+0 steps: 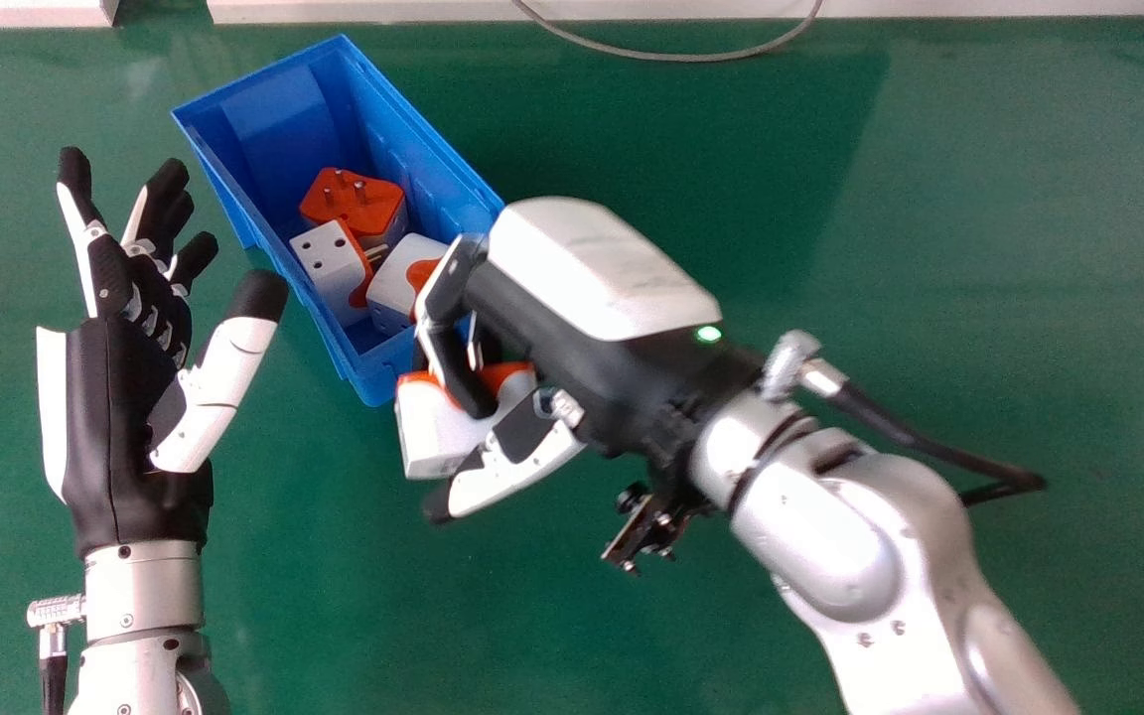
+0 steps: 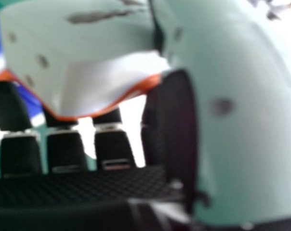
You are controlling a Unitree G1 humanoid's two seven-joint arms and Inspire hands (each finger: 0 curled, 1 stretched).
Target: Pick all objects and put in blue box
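In the head view my right hand (image 1: 572, 318) is curled round a white and orange plug adapter (image 1: 448, 427), beside the near corner of the blue box (image 1: 252, 204). The right hand view shows the same adapter (image 2: 83, 43) between the thumb and fingers of my right hand (image 2: 68, 149). Several white and orange adapters lie inside the box, one with its orange pin side (image 1: 363, 204) up. My left hand (image 1: 135, 397) is open at the left of the box, palm turned toward it, holding nothing.
A green table (image 1: 354, 616) lies under everything. A thin grey cable (image 1: 671, 57) loops over its far edge, by a white ledge (image 1: 979, 10). My right forearm (image 1: 830, 536) crosses the right half of the table.
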